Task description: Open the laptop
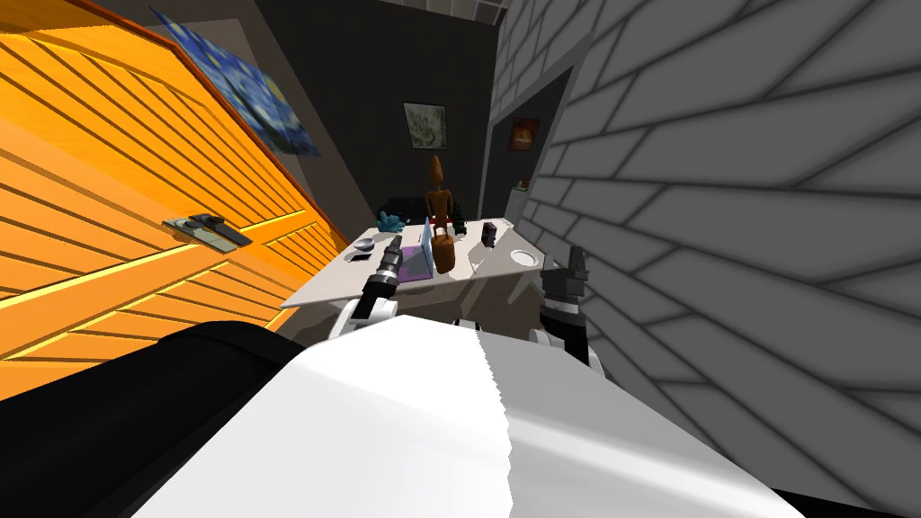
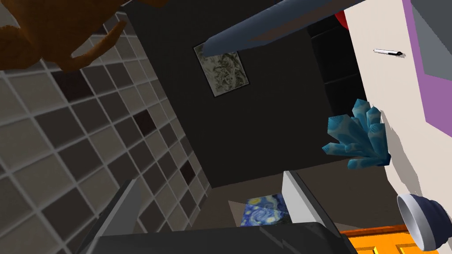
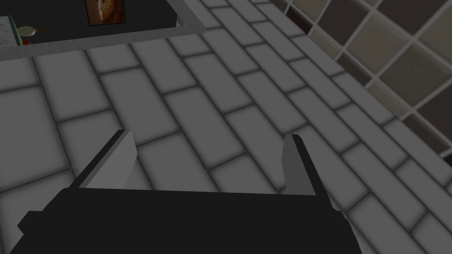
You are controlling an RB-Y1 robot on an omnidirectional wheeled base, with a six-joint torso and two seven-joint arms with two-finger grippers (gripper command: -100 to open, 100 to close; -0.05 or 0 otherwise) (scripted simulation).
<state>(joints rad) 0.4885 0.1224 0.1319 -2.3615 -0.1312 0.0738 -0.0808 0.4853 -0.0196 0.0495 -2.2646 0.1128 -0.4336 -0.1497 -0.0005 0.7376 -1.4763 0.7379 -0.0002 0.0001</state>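
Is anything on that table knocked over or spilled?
Nothing stands out. The laptop sits with its lid raised, the wooden figure stands upright, and the blue crystal, bowl and pen rest apart on the table.

My head camera looks forward and slightly down, rolled, onto the pale flat-topped table [image 1: 337, 283] a little ahead. The left wrist camera hangs close over that table, seeing beyond the left fingers [image 2: 296, 198] the blue faceted crystal cluster [image 2: 359, 143] and grey framed picture [image 2: 221, 66], both shared with the head view. The right wrist camera faces the grey brick wall [image 3: 198, 88], near beyond the right fingers [image 3: 293, 163].
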